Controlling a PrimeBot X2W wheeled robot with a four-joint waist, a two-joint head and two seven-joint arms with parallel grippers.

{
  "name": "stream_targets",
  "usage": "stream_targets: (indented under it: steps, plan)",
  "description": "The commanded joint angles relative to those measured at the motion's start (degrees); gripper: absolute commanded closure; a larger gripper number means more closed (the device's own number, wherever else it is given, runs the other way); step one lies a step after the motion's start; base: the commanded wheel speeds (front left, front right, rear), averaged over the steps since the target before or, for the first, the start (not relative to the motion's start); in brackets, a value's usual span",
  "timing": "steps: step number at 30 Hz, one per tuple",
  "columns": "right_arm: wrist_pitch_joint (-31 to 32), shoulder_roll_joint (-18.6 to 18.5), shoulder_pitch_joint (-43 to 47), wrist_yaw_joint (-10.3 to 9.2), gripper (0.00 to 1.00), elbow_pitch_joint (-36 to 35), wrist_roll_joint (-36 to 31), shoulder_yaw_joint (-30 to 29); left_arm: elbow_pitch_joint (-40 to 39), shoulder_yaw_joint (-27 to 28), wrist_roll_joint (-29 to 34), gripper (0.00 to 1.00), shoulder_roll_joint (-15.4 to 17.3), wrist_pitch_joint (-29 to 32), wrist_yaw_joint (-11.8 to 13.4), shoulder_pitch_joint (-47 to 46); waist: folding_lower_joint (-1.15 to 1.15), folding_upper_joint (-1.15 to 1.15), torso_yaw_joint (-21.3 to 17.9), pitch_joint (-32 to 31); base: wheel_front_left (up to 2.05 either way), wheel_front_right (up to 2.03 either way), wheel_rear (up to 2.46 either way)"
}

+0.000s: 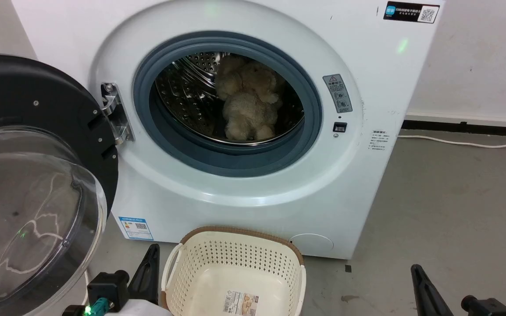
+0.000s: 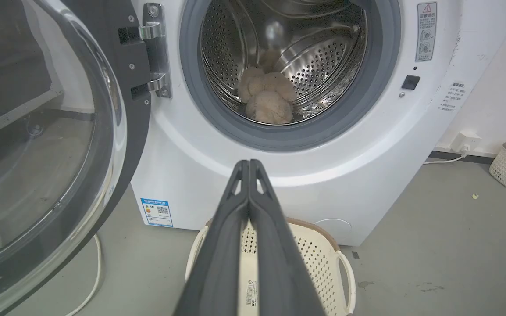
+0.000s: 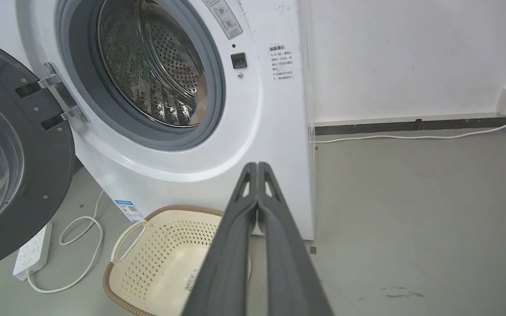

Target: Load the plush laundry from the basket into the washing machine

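**A:** So, where is the plush laundry?

**B:** Inside the washing machine. It sits low in the drum, a fluffy beige-tan heap with its rounded limbs bunched together. It rests on shiny steel that is pierced with rows of small holes.

**A:** What surrounds it?

**B:** A smooth grey rubber door ring circles the opening. Beyond that is the glossy white front, curved like a shallow dish. The round door, black-framed with a bulging clear glass bowl, hangs wide open on a metal hinge at the robot's left.

**A:** And the basket?

**B:** It stands on the grey floor just in front of the machine, and nothing soft lies in it. It is oval cream plastic with perforated walls, a brown woven-look rim and white loop handles. A label sticker shows on its bare floor.

**A:** Then the loading is finished?

**B:** I'd judge so. The one plush piece I can see is in the drum and the basket holds nothing, so I see nothing left to carry over.

**A:** What about the grippers?

**B:** The left gripper has its long dark fingers pressed flat together with nothing between them. It is raised above the basket and aimed at the drum's mouth. The right gripper is closed the same way, empty too, and points past the machine's right-hand side.
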Motion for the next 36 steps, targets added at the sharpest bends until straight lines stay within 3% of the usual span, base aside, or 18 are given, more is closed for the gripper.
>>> stream_targets:
  steps: [1, 36]
  plan:
    - [0.21, 0.0, -0.19, 0.0, 1.0, -0.23, -0.29, 0.01, -0.18, 0.27, 0.45, 1.0, -0.19, 0.21, -0.1, -0.04, 0.0, 0.0, -0.03, 0.04, 0.0, 0.0, 0.0]
    - [4.11, -0.04, -2.29, 0.01, 1.0, -2.81, -3.89, -0.11, -2.34, 3.4, 5.41, 1.0, -2.36, 2.69, -1.15, -0.44, 0.0, 0.0, -0.67, 0.85, 0.0, 0.0, 0.0]
